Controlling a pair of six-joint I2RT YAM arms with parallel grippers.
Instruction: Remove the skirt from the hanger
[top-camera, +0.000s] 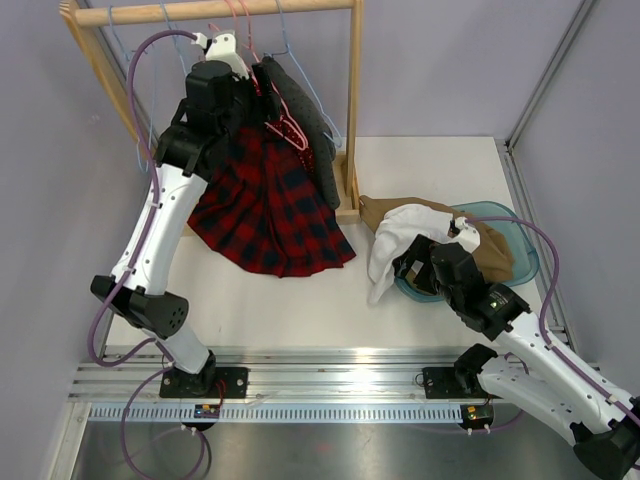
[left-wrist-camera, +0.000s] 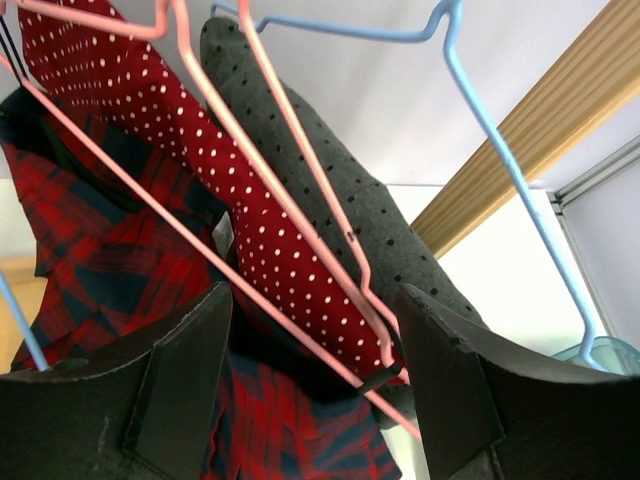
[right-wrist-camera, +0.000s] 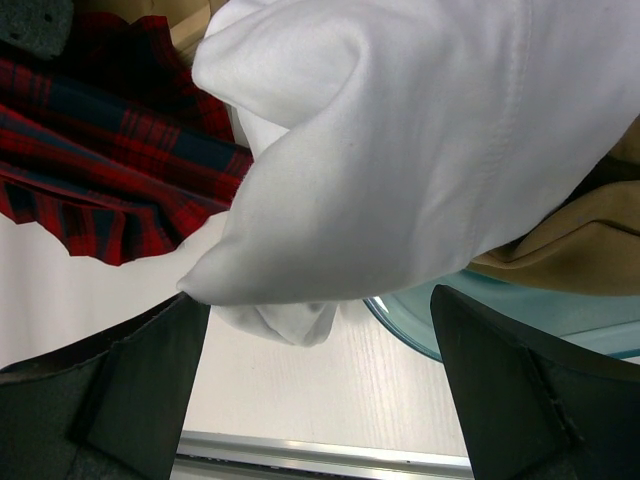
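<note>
Top view: plaid skirt (top-camera: 265, 215) hangs at upper left centre, with the left gripper (top-camera: 222, 48) at its top.
Left wrist: jaws fairly wide, pink hanger (left-wrist-camera: 300, 170) wire between them, ungripped. Best to pinch the waistband, not the wire.
Right wrist: right gripper (right-wrist-camera: 320, 310) jaws wide and empty, beside white cloth (right-wrist-camera: 400, 150).

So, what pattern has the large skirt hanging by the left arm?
The skirt is red and dark blue plaid; the top external view shows it best.

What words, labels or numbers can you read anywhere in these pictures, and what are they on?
No text can be read in any view.
Small grey tag beside the plaid skirt: too blurred to show any print.
</note>
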